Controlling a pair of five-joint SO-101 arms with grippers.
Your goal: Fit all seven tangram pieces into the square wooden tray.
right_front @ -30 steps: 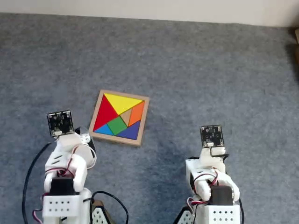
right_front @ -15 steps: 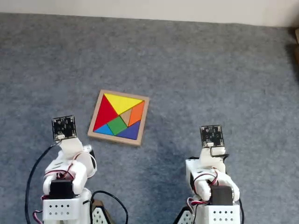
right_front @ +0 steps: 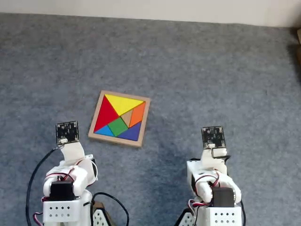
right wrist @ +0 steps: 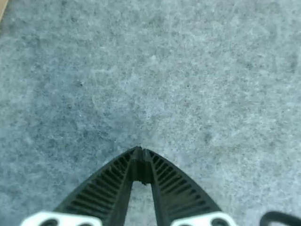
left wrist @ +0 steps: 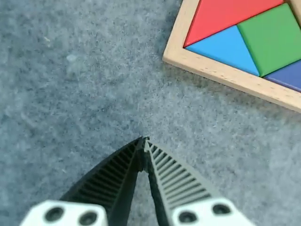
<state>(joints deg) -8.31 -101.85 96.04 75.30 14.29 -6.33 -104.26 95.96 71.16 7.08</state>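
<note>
The square wooden tray lies on the grey carpet left of centre, holding yellow, red, orange, tan, green, light blue and dark blue tangram pieces flush inside. Its corner with the red, light blue and green pieces is in the left wrist view. My left gripper is shut and holds nothing, over bare carpet just short of that corner. The left arm sits near the tray's near left side. My right gripper is shut with nothing in it above carpet; its arm stands off to the tray's right.
Grey carpet covers the whole work area, bounded by a pale wall strip at the far edge. Both arm bases stand at the near edge with cables beside them.
The left arm has drawn back toward its base and shifted slightly right. The right arm and the tray have not moved.
</note>
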